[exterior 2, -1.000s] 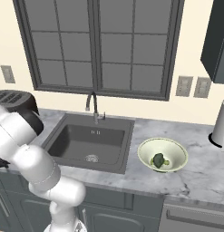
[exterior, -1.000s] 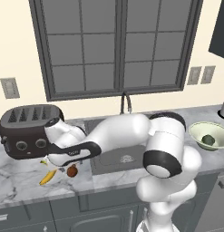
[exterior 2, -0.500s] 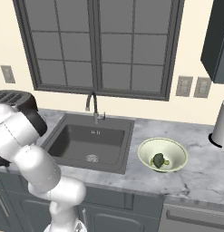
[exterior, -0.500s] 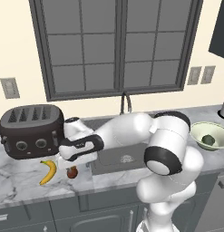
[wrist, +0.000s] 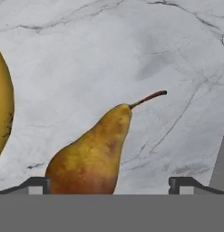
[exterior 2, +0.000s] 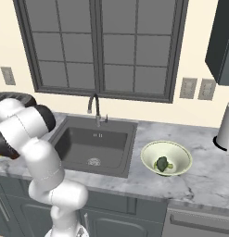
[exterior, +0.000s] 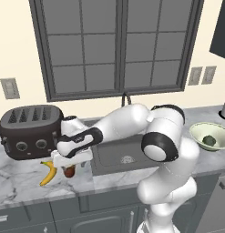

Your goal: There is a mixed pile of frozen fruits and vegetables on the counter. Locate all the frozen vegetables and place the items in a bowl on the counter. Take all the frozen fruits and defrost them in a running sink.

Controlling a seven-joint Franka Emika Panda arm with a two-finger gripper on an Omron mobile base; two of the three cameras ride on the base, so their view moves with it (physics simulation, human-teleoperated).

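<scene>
- Hand view: looks straight down at the pear (wrist: 93,152) lying on the marble counter (wrist: 131,50), stem pointing up and to the right, with the banana (wrist: 2,104) at the left edge.
- Has come lower and nearer over the last second, so the gripper (wrist: 109,183) now sits right over the pear's fat end.
- Stands wide apart, one finger tip on each side of the pear, holding nothing yet.
- Left base view: shows the gripper (exterior: 74,160) down by the toaster (exterior: 29,129), with the banana (exterior: 48,173) beside it, no longer half covered by the hand.
- Right base view: shows the broccoli (exterior 2: 162,164) already in the bowl (exterior 2: 179,152), so the veggie part looks mostly done.
- Means the fruit part comes next: probably squeeze the pear, lift it, and carry it to the sink (exterior 2: 95,146).
</scene>
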